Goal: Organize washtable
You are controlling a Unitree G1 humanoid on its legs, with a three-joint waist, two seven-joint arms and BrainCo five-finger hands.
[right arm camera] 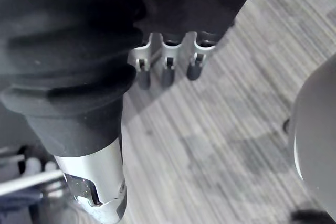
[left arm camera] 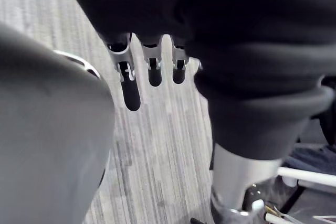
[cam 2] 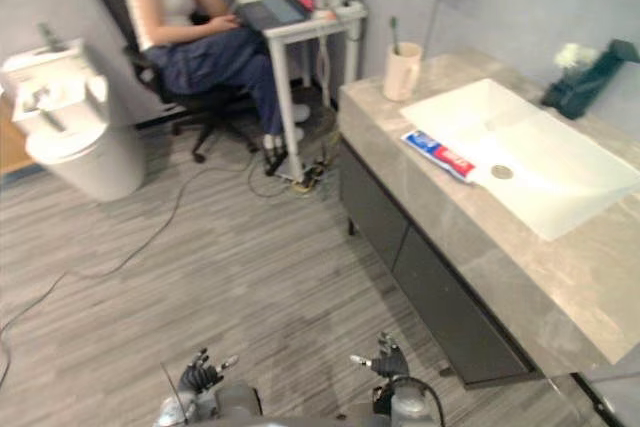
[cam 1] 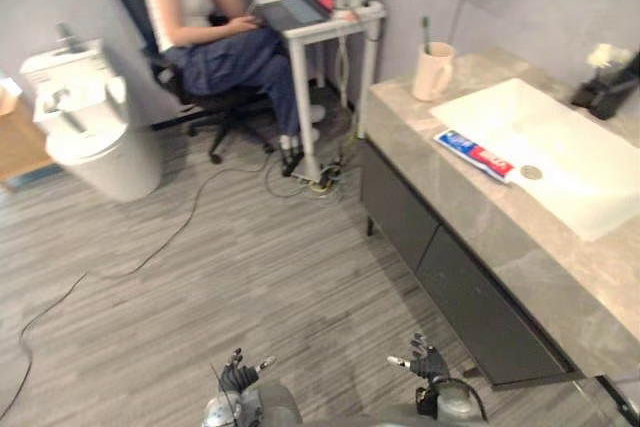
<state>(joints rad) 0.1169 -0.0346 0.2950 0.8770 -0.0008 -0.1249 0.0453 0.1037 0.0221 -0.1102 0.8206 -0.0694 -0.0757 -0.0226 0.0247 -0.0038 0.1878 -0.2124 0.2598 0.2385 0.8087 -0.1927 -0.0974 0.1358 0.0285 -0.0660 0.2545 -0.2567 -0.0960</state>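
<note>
Left eye view: my left hand (cam 1: 238,377) and right hand (cam 1: 428,362) hang low, well apart from the red-white-blue toothpaste tube (cam 1: 473,154) on the grey stone counter (cam 1: 410,142). Left wrist view: fingers (left arm camera: 131,90) dangle straight, empty. Right wrist view: likewise loose, not yet reaching.

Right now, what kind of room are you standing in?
Probably a bathroom, maybe a test set-up: a white sink in a stone counter, a cup with a toothbrush, a toilet opposite, though a person sits at a laptop nearby.
</note>
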